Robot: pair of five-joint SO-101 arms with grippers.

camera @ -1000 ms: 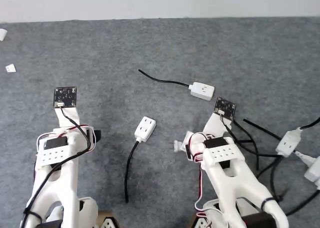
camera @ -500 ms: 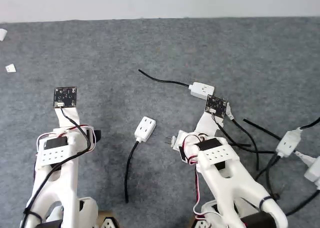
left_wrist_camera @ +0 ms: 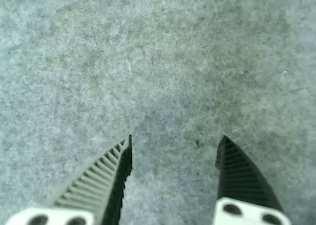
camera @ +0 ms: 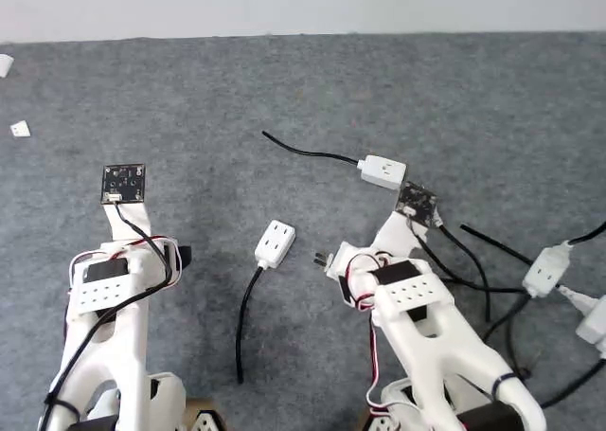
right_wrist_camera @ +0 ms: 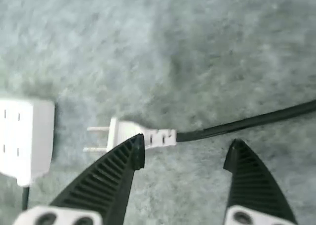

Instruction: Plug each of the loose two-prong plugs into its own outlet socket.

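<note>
A white two-prong plug [right_wrist_camera: 133, 135] on a black cord [right_wrist_camera: 247, 120] lies on the grey carpet, its body against one fingertip of my open right gripper [right_wrist_camera: 187, 146]. Its prongs point at a white outlet socket [right_wrist_camera: 24, 136] a short gap away. From above, that plug [camera: 327, 259] sits just right of the middle socket [camera: 275, 243], at the front of the right arm. A second socket [camera: 383, 170] lies farther back. My left gripper [left_wrist_camera: 176, 141] hangs open over bare carpet at the table's left.
More white plugs and sockets [camera: 546, 270] with tangled black cords [camera: 492, 298] lie at the right edge. The middle socket's cord [camera: 244, 322] runs toward the front. Two small white scraps [camera: 19, 129] sit far left. The far carpet is open room.
The right arm has swung left and its wrist has turned. The plug has slid left and slightly back with it, closer to the middle socket. The left arm has kept still.
</note>
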